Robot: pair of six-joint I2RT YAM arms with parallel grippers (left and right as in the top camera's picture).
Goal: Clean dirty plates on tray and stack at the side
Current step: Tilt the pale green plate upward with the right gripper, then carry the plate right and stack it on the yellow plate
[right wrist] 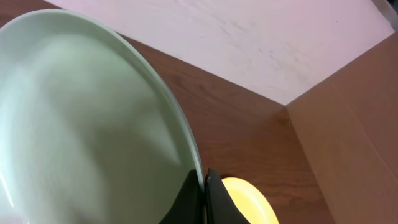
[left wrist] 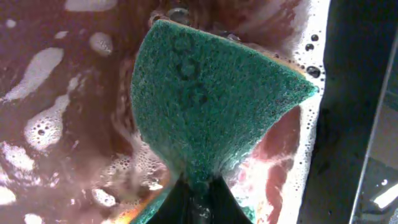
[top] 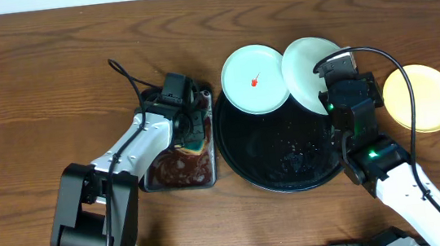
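Note:
The round black tray (top: 283,174) sits mid-table. A pale blue-green plate (top: 255,80) with a red speck rests on its far left rim. My right gripper (top: 333,95) is shut on the rim of a second pale blue-green plate (top: 306,73), held tilted over the tray's far right edge; the right wrist view shows it (right wrist: 87,124) pinched between the fingers (right wrist: 204,186). The pale yellow plate (top: 420,98) lies on the table to the right and also shows in the right wrist view (right wrist: 249,202). My left gripper (left wrist: 199,199) is shut on a green sponge (left wrist: 205,99) in soapy brown liquid.
A rectangular metal pan (top: 177,170) of dark brown foamy liquid stands just left of the tray, with the left gripper (top: 184,110) over its far end. Bare wooden table (top: 37,93) lies to the far left. A pale wall runs along the back edge.

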